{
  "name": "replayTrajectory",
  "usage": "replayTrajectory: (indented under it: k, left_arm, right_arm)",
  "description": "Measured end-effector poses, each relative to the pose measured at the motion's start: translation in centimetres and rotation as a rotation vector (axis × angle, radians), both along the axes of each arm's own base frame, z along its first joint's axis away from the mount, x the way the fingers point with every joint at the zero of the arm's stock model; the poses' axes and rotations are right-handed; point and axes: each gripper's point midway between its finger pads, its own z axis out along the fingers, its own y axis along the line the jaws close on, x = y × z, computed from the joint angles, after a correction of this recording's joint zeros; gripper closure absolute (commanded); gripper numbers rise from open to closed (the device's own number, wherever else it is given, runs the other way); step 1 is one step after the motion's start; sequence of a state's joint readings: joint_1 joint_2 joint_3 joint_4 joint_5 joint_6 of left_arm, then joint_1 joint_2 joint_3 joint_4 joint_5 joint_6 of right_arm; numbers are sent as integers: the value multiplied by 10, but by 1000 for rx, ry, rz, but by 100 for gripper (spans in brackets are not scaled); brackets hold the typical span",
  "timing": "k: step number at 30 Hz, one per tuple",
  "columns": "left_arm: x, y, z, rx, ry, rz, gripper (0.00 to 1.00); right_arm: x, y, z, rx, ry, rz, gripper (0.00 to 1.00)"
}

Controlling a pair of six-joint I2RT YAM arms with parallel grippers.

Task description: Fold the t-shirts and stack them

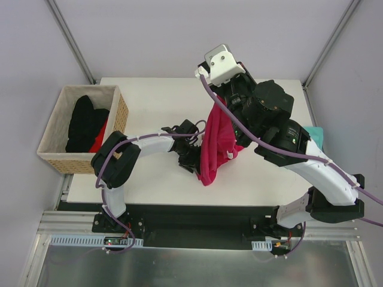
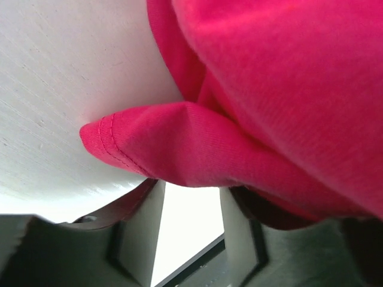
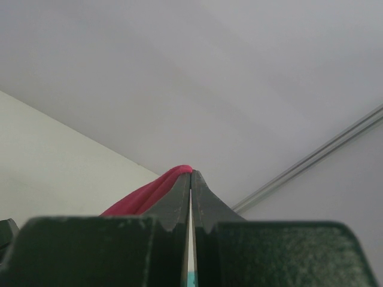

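One magenta-pink t-shirt (image 1: 218,140) hangs as a long upright drape over the middle of the surface (image 1: 149,101). Its top is pinched tight in the right hand (image 3: 191,178), held high toward the far side, and its bottom is bunched on the surface nearer us. The left hand (image 2: 190,200) is the nearer one to that loose bottom, low at the shirt's left side, jaws apart and gripping nothing, with a stitched hem corner (image 2: 108,134) just ahead of it. The teal t-shirt (image 1: 315,133) peeks out at the right edge, well apart.
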State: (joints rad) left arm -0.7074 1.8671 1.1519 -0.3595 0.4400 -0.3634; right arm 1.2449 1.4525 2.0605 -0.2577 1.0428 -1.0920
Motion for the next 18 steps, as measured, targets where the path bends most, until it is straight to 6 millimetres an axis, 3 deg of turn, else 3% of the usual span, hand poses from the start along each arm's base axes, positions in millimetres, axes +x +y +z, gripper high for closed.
replayTrajectory:
  k: [11, 18]
  left_arm:
    - [0, -2, 0, -7, 7, 0, 64]
    - [3, -7, 0, -18, 16, -4, 62]
  right_arm:
    - [0, 0, 0, 1, 0, 0, 99]
    - [0, 1, 0, 1, 1, 0, 99]
